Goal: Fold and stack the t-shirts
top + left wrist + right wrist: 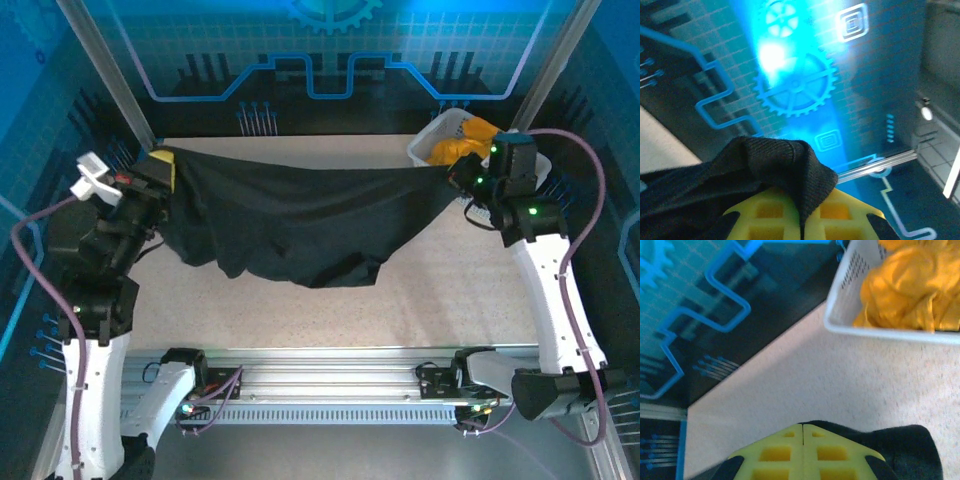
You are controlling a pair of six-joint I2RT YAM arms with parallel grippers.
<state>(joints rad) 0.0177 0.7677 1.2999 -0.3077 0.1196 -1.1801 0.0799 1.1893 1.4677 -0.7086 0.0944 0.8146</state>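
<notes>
the black t-shirt hangs stretched between my two arms over the table, its middle sagging low toward the surface. the left gripper has its yellow fingers pressed together on one bunched corner, and the right gripper pinches the opposite corner the same way. the orange-yellow t-shirts lie heaped in the white basket at the far right corner, just behind the right gripper.
</notes>
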